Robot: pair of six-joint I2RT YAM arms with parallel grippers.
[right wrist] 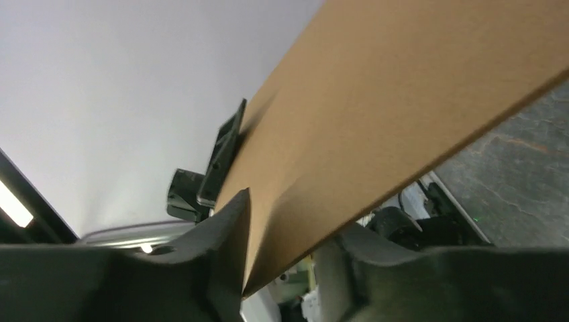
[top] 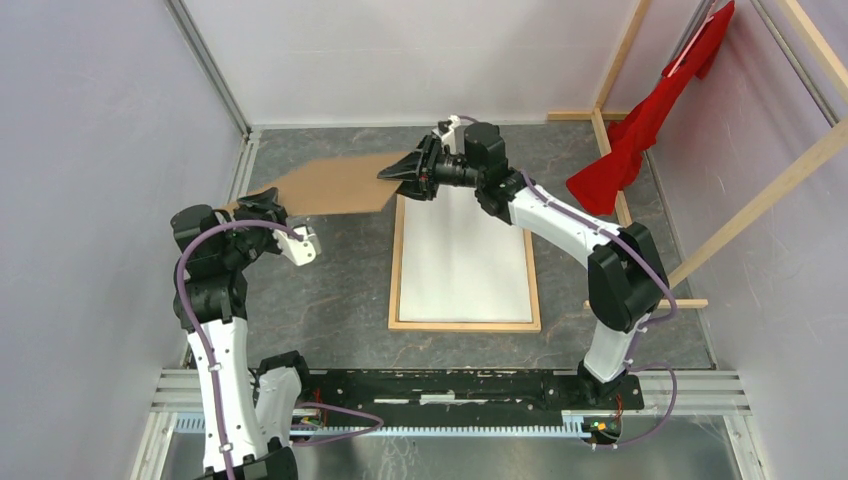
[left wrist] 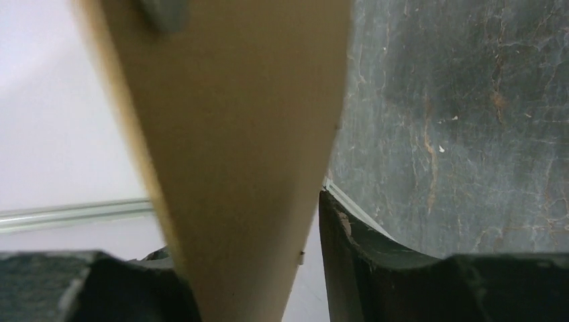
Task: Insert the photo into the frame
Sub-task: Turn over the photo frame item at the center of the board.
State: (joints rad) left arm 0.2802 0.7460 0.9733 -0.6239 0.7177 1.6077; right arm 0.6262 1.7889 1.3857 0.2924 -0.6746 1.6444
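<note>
Backing board, raised beside the far-left corner of the frame, left gripper clamped on 1 end and right gripper opening at the other, likely to cover the photo lying white-back-up inside that frame.

The frame lies open above; the backing board seemingly bars its far-left corner.

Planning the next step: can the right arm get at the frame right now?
Probably not freely: the right gripper is still opening at the board, which the left gripper holds. The frame lies right below it with nothing in the way, so reach itself looks fine.
</note>
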